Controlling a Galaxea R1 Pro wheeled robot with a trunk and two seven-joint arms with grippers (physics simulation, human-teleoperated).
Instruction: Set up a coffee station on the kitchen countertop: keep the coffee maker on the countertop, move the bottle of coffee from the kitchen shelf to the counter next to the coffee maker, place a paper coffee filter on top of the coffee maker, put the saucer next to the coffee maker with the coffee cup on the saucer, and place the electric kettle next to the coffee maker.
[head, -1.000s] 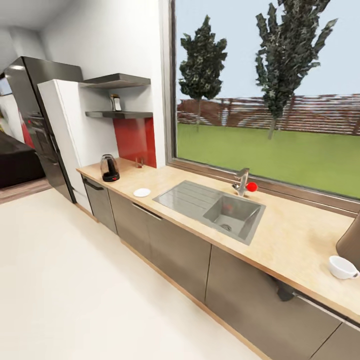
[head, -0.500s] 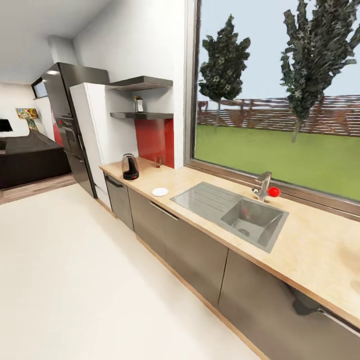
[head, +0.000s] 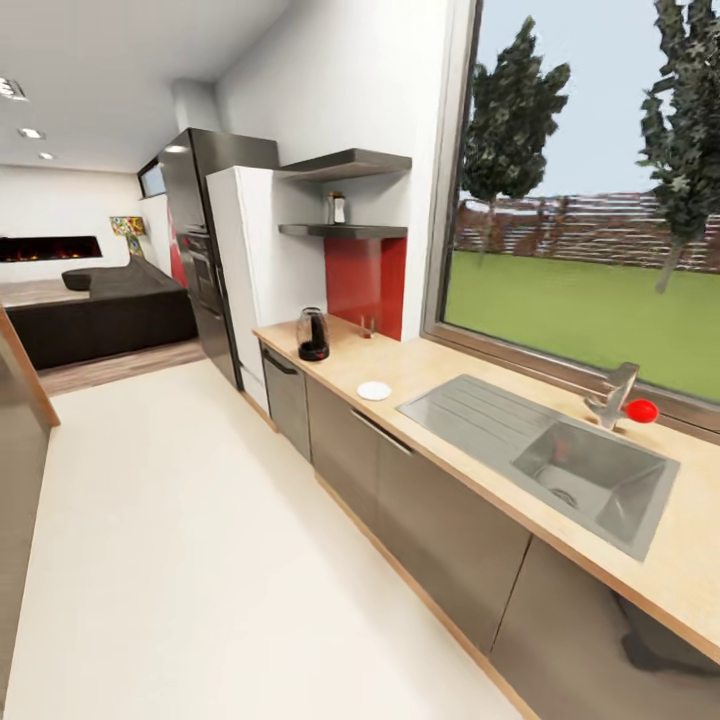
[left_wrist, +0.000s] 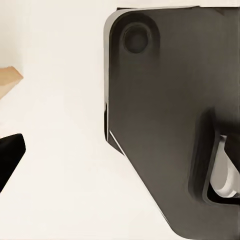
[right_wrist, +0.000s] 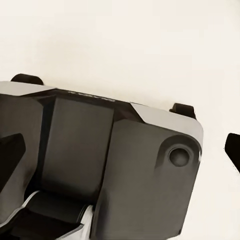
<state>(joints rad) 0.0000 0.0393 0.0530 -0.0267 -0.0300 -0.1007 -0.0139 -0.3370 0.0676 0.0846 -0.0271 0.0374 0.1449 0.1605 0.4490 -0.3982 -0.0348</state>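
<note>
The steel sink (head: 590, 480) in the bench (head: 450, 365) holds nothing. The glass electric kettle (head: 313, 335) and white saucer (head: 374, 391) stand on the bench; the bottle of coffee (head: 337, 208) stands on the kitchen shelf (head: 340, 231). Whether either end effector is released or clenched, I cannot tell.

body: matte dark grey housing (left_wrist: 165, 100) | round recessed screw hole near a rounded corner; pale grey edge trim | white curved part in a slot; black fingertips (right_wrist: 232, 147)
</note>
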